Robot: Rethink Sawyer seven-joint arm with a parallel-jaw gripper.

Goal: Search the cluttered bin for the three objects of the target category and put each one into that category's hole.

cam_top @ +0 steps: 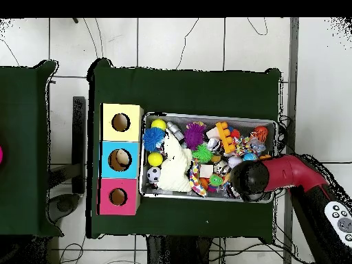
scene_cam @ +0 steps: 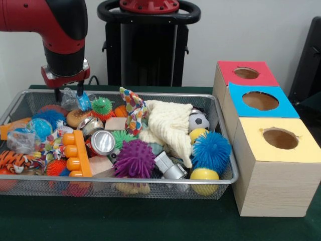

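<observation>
**Parked over the far left corner of the bin, nothing picked yet**

Hovering with gripper (scene_cam: 69,94) spread open and empty, tips just above a clear plastic-wrapped blue thing (scene_cam: 76,100). Probably lined up to dig there. Can't tell which category is wanted. 3 holed boxes (scene_cam: 273,138) sitting right beside the wire bin (scene_cam: 220,182), close for short drops.

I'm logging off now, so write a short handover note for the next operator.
Gripper: low over the far corner of the wire mesh bin, fingers apart, holding nothing I can see.
Bin is full of mixed toys; the cream knitted cloth lies right of the middle.
Wooden box's red-topped hole, blue-topped hole and yellow-topped hole: contents hidden.
Done: cannot tell. Left: apparently all three picks.
</observation>
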